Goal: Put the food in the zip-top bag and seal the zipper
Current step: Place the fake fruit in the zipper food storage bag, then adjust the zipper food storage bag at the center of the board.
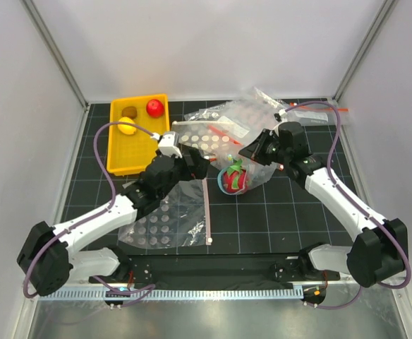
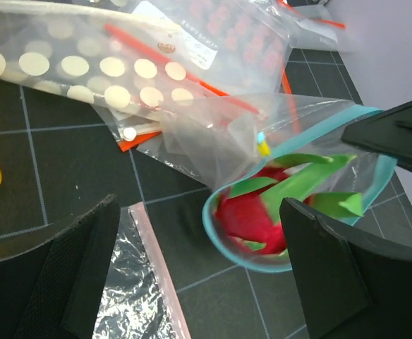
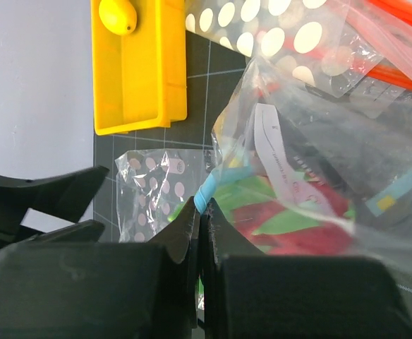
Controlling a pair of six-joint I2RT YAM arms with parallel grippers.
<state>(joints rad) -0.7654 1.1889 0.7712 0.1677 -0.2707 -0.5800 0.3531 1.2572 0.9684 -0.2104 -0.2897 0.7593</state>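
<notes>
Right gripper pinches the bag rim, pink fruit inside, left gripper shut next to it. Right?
Not quite: the left gripper is open, as the left wrist view shows. The right gripper does pinch the bag rim, pink fruit inside.

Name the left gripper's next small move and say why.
Probably move the left gripper to the bag's rim beside the right gripper and grasp it there. Its jaws are open and empty. The pink-red leafy toy fruit already lies in the clear blue-zippered plastic bag, which the right gripper pinches by its rim. The lemon, brown toy kiwi and red toy ball sit in the tray.
</notes>
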